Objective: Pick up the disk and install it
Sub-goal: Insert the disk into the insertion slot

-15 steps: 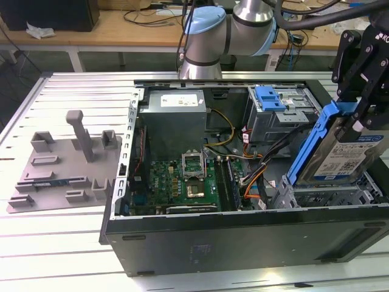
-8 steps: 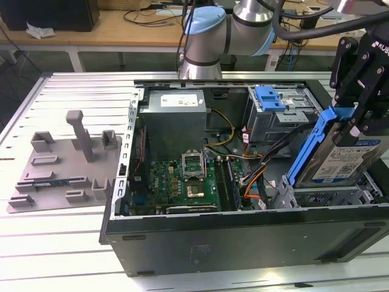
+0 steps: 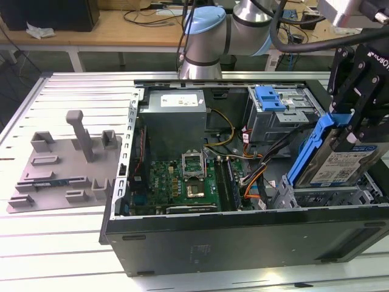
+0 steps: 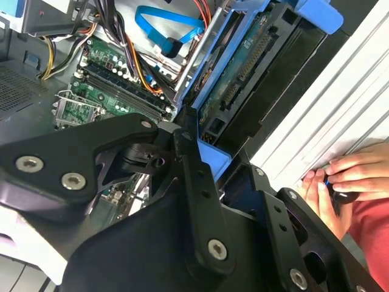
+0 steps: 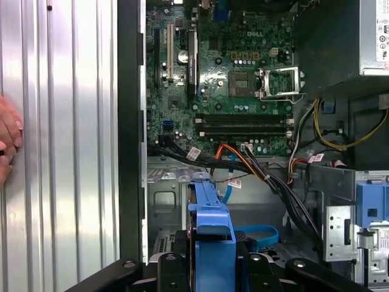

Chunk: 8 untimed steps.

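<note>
Above case [image 3: 243,228] at exterior view's right, hand [image 3: 351,125] pinching tilted disk [image 3: 346,165]

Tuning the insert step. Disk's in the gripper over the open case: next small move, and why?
Probably rotate it flatter before lowering. The gripper holds the silver hard drive in its blue plastic carrier frame steeply tilted, its lower edge close to the grey metal bay at the exterior view's right, with black cables beside it.

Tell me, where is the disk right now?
At the exterior view's right, the disk hangs tilted in the gripper, at that end of the open computer case, near the grey drive cage.
</note>
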Each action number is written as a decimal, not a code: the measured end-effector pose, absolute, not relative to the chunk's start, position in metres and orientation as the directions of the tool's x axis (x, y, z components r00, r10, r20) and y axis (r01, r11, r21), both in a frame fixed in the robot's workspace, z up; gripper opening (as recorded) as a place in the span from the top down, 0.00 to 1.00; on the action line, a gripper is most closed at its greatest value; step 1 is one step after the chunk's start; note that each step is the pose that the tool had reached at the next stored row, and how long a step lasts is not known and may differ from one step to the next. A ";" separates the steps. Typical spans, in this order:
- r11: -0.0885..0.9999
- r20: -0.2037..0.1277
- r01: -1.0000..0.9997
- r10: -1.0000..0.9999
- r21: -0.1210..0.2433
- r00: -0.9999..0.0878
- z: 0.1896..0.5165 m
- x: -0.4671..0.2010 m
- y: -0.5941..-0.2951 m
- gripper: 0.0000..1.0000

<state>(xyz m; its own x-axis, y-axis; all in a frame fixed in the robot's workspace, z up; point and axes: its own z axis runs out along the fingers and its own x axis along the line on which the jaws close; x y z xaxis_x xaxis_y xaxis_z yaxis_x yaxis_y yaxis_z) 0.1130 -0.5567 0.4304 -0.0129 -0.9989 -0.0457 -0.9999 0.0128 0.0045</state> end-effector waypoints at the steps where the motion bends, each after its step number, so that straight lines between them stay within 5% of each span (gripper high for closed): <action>1: 0.013 -0.046 -1.000 -0.999 0.004 -0.013 0.429 0.113 -0.557 0.63; 8: 0.013 -0.046 -1.000 -0.999 0.004 -0.013 0.419 0.113 -0.559 0.63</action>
<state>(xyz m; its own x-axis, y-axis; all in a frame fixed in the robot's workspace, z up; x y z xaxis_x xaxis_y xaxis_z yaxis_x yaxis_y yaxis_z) 0.1132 -0.5586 0.4189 -0.0129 -0.9989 -0.0457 -0.9999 0.0127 0.0044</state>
